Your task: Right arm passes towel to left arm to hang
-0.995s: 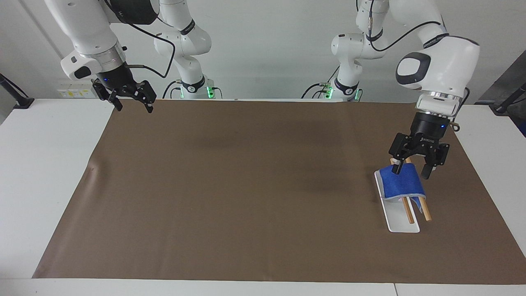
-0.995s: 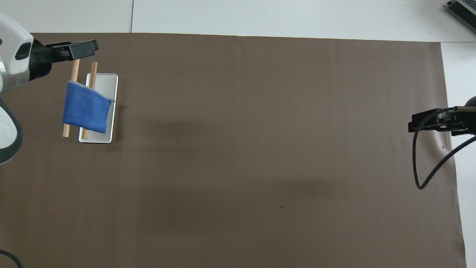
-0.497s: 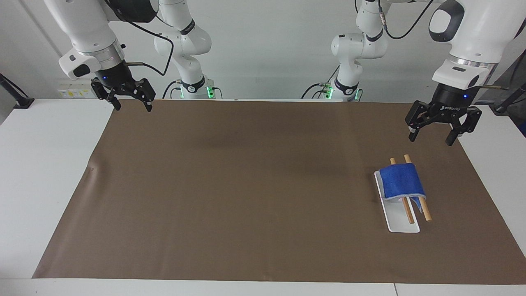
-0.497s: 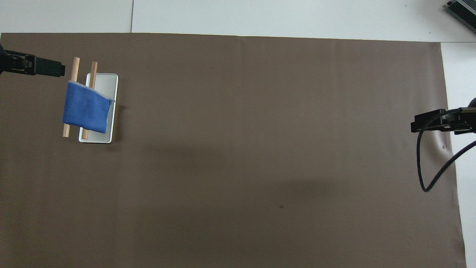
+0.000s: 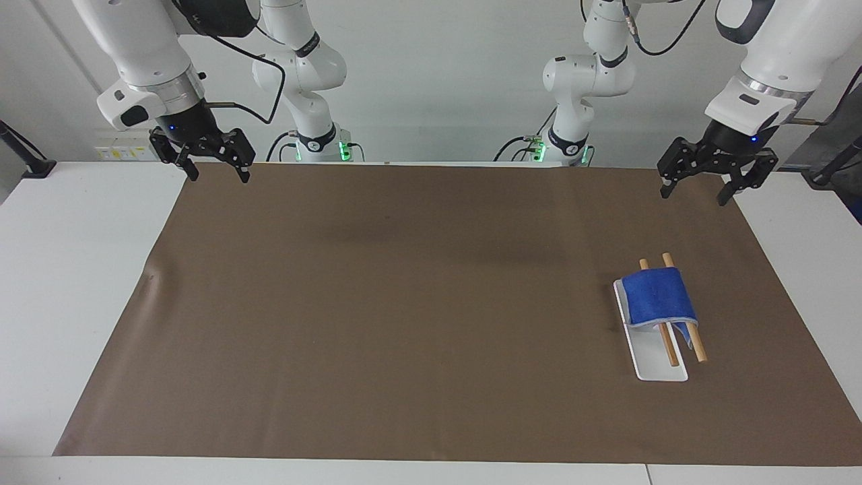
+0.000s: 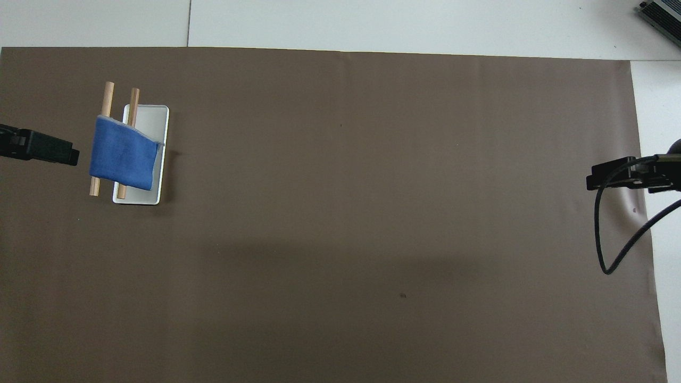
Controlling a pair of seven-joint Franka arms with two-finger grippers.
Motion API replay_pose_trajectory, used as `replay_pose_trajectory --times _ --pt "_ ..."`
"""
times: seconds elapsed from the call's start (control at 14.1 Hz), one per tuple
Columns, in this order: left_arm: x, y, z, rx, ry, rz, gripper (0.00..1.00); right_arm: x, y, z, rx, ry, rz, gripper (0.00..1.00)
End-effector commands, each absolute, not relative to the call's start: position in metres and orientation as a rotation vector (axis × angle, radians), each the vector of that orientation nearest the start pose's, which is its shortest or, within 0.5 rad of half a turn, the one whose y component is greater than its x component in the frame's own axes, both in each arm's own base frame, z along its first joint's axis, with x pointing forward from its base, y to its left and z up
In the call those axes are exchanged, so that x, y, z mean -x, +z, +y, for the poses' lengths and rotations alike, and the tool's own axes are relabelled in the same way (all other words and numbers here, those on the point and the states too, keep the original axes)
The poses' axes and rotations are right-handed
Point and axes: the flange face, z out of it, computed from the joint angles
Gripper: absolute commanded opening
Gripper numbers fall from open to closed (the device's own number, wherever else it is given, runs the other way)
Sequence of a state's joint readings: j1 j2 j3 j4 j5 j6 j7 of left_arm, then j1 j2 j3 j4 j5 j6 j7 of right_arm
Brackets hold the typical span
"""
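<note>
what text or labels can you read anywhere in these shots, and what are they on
No text can be read in either view.
Left hand: no legible marking on its black body; it is raised over the mat's edge at the left arm's end.
Right hand: no legible marking either.
Towel: plain blue, no label showing, draped over the rack.
Yellow stickers on the wall panel near the right arm: too small to read.

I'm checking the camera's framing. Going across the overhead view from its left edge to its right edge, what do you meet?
Left hand → blue towel draped over the rack's two wooden bars → white rack base → bare brown mat → right hand.
</note>
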State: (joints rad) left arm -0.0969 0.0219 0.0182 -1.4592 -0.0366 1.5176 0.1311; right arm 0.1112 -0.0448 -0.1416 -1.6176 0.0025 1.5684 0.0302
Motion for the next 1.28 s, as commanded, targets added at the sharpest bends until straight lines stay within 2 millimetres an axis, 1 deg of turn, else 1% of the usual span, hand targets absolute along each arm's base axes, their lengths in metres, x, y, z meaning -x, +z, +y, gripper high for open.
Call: replay_pose_trajectory --times 0.0,0.14,0.21,0.43,0.57,0.71,0.92,1.14,1.21 --pt "-0.5351 0.6434 -0.0411 3.143 0.011 0.325 1.0 -0.5332 0.6265 -0.0204 3.116 0.02 0.066 1.0" --pt "-0.5299 0.6386 -0.0405 3.142 0.033 0.325 1.0 -0.5301 0.6234 -0.019 3.115 0.032 0.061 1.0" --pt "-0.5302 0.6388 -0.0405 3.142 0.028 0.325 1.0 -0.53 0.6207 -0.0206 3.115 0.039 0.066 1.0" --pt "-0.5307 0.6395 -0.0389 3.142 0.033 0.32 1.0 -0.5293 0.6213 -0.0224 3.116 0.039 0.073 1.0" --pt "-0.5297 0.6396 -0.0324 3.144 0.045 0.299 1.0 -0.5295 0.6207 -0.0223 3.114 0.039 0.078 1.0" --pt "-0.5296 0.6381 -0.0322 3.144 0.05 0.289 1.0 -0.5293 0.6207 -0.0257 3.115 0.039 0.088 1.0" --pt "-0.5315 0.6398 -0.0317 3.131 0.029 0.294 1.0 -0.5292 0.6206 -0.0247 3.114 0.041 0.083 1.0" --pt "-0.5317 0.6402 -0.0361 3.11 0.022 0.303 1.0 -0.5283 0.6215 -0.0241 3.115 0.039 0.092 1.0" --pt "-0.5317 0.6402 -0.0361 3.112 0.022 0.281 1.0 -0.5283 0.6215 -0.0239 3.114 0.039 0.095 1.0"
